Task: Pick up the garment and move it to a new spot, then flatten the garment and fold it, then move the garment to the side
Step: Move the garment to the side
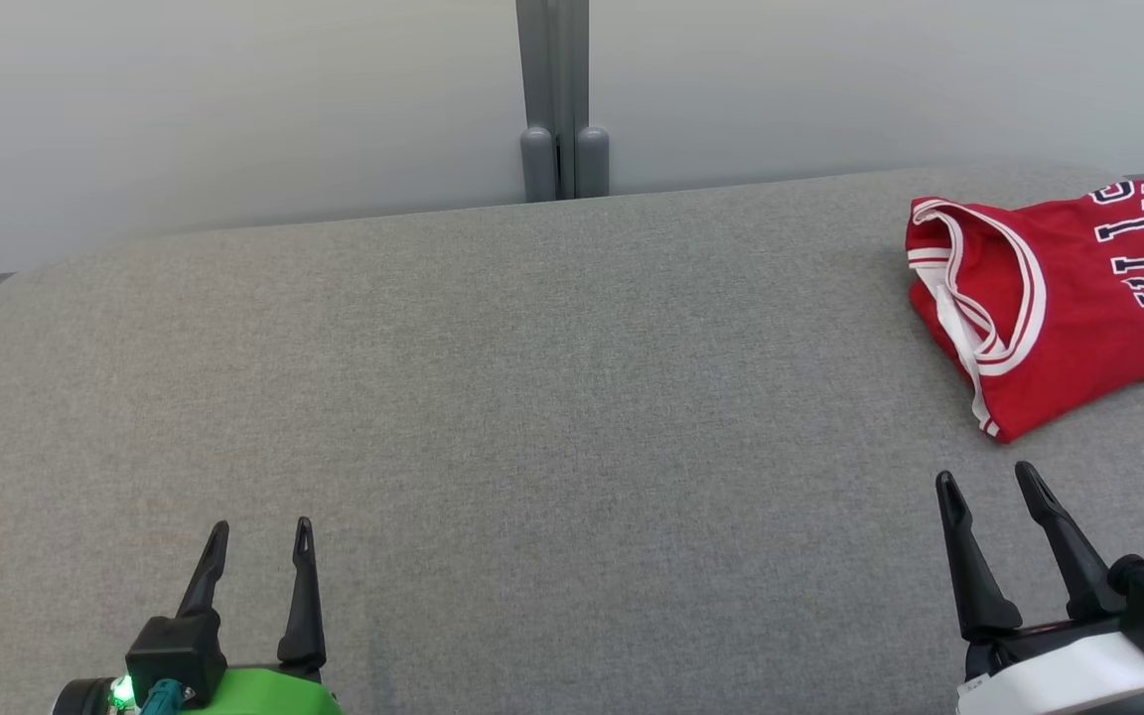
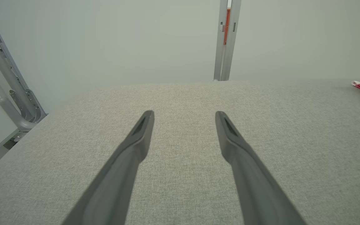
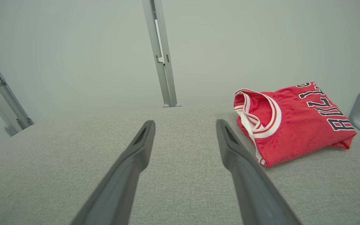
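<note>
The grey fabric-covered table (image 1: 532,397) takes up most of the head view. Its far corners are rounded, and its whole middle and left side lie bare, which leaves wide room for moving. Behind its far edge stand pale wall panels (image 1: 234,99), joined by a grey post (image 1: 552,99).

The garment (image 1: 1059,298) is a red jersey with white trim, lying folded by the far right corner of the table. Dark, white-edged letters on it read "BULL"; a further letter is only partly visible.

The right gripper (image 1: 986,474) hovers at the near edge on the right with its jaws wide and empty. The jersey lies just ahead of it, a little to the right, and they do not touch. The left gripper (image 1: 262,524) is at the near edge on the left, equally wide and empty, well apart from the jersey.
</note>
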